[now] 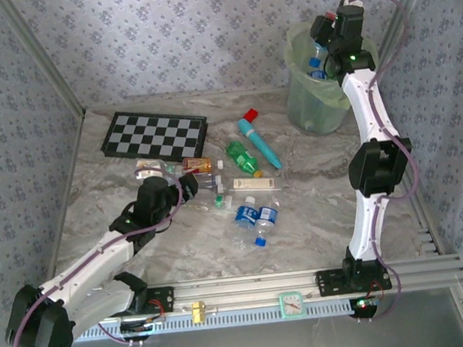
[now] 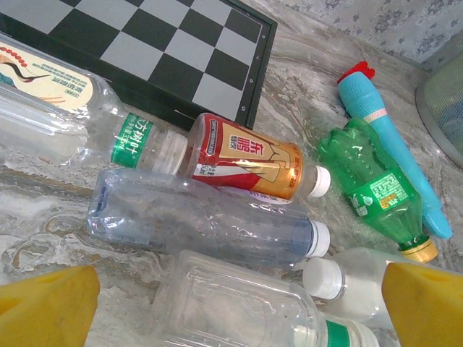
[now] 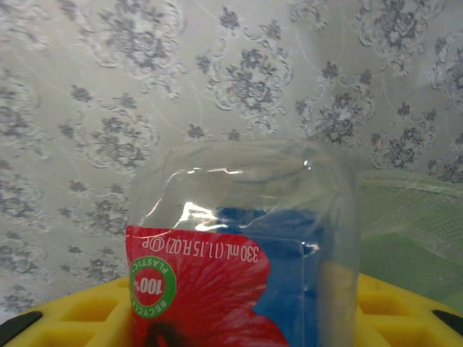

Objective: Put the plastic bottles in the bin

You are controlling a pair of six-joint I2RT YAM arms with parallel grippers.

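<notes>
Top view: the right gripper [image 1: 320,43] is poised over the mouth of the bin [image 1: 317,104], clamped on the held bottle [image 1: 316,62]; release is judged the step in hand. The bin already holds bottles with blue labels and caps. A loose cluster of bottles [image 1: 232,191] lies mid-table [image 1: 317,206], among them a green bottle [image 1: 242,158] and two blue-labelled bottles [image 1: 257,217], so most of the work is judged outstanding. A teal tube [image 1: 260,144] and a chessboard [image 1: 154,134] lie nearby and are not for collection. The left gripper [image 1: 189,183] sits low at the cluster's left edge.

Left wrist view: the yellow fingertips [image 2: 45,307] stand wide apart, holding nothing. Ahead of them lie clear bottles, a red-and-gold labelled bottle [image 2: 246,160] and the green bottle [image 2: 376,189], with the teal tube [image 2: 396,148] just beside it.

Right wrist view: the held bottle [image 3: 242,246] is clear and apparently empty, with a red-and-blue label; the bin's green rim [image 3: 412,231] shows behind it, to the right.
</notes>
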